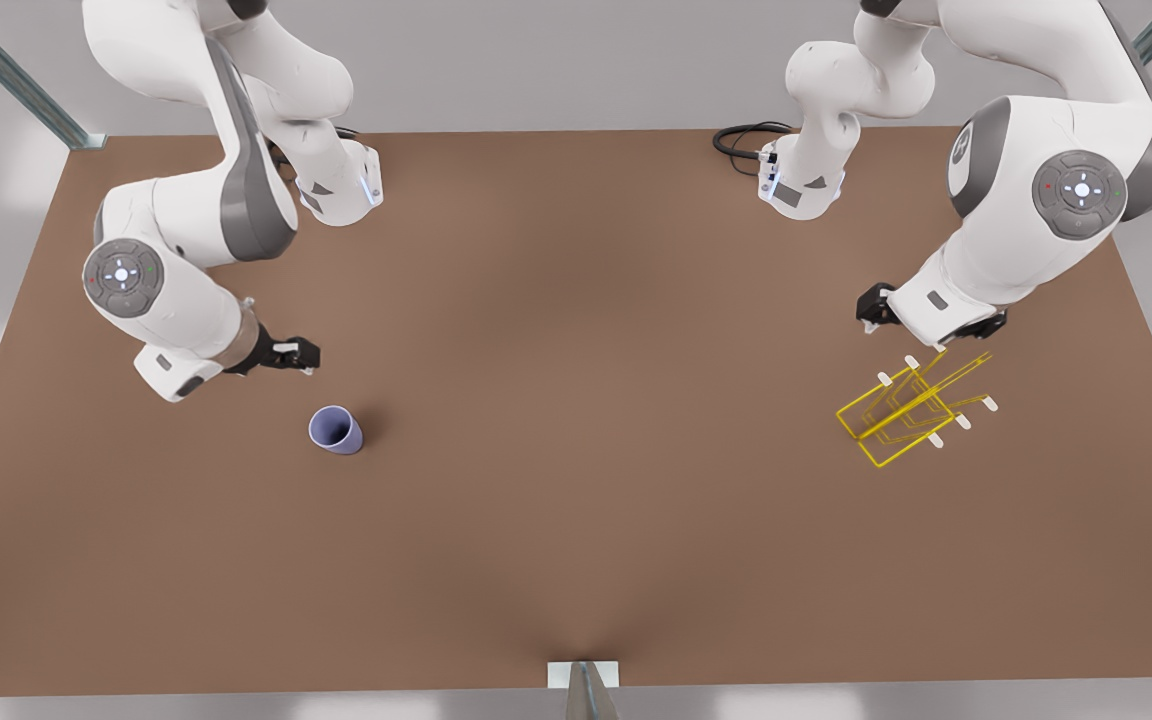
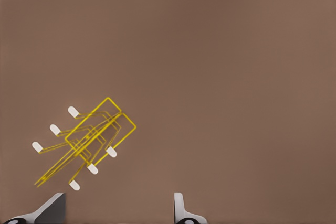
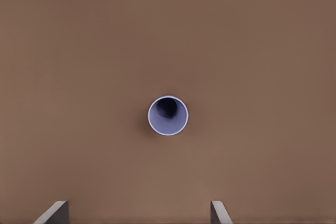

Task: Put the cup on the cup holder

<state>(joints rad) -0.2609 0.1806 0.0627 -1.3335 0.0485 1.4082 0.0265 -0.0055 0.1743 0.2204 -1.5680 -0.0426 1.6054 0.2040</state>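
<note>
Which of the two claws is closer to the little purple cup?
The right claw. It hangs open just beside and above the cup, which stands upright on the table. The left claw waits, open, far across the table, by the holder.

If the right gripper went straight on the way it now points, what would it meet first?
Probably the cup: the right gripper, fingers open, looks down on it, upright and roughly in line with its fingers, so contact there seems likely.

Cup [image 1: 336, 431] upright, bare table [image 1: 576, 480] all round; cup holder [image 1: 911, 408] well apart; path between apparently unobstructed.
</note>
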